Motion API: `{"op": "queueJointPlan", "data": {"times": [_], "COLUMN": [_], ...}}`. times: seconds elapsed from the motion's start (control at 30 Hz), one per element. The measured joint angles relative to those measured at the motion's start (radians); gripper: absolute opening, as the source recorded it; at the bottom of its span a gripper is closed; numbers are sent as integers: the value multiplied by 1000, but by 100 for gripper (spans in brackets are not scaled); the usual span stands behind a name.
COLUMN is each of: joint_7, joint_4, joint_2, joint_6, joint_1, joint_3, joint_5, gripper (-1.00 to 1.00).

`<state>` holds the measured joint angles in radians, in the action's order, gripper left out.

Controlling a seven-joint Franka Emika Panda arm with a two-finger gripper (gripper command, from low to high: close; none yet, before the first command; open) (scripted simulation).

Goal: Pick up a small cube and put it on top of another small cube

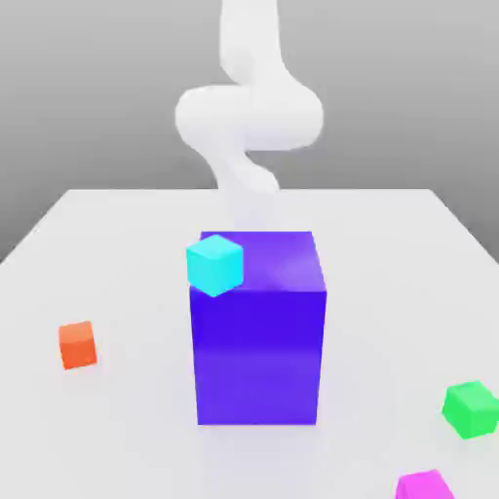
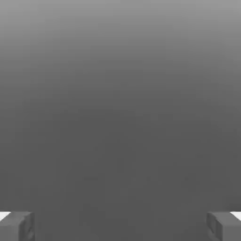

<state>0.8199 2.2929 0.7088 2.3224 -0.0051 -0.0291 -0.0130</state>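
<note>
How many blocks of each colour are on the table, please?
Cyan cube: 1
Orange cube: 1
Green cube: 1
Magenta cube: 1
Big blue-purple block: 1
Total: 5

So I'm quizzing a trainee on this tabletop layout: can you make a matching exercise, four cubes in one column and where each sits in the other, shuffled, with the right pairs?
Things:
1. cyan cube
2. orange cube
3. green cube
4. magenta cube

Places:
A. on the table at the exterior view's left, alone
B. at the bottom edge of the exterior view, partly cut off
C. on the top of the big blue-purple block, at a corner
D. on the table at the exterior view's right, just above the magenta one in the picture

Pairs: 1-C, 2-A, 3-D, 4-B
</note>
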Motion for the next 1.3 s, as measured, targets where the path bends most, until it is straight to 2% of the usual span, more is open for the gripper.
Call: {"op": "queueJointPlan", "data": {"times": [0.57,1.0,1.13,1.17,1.3], "joint_7": [169,257,288,296,295], "joint_4": [-49,-83,-111,-119,-119], "joint_2": [-623,-1085,-1229,-1263,-1263], "joint_6": [152,273,363,389,389], "joint_1": [14,112,148,159,158], "joint_3": [-168,-204,-173,-160,-160], "joint_5": [-135,-180,-215,-226,-226], "gripper": [0,0,0,-100,-100]}}
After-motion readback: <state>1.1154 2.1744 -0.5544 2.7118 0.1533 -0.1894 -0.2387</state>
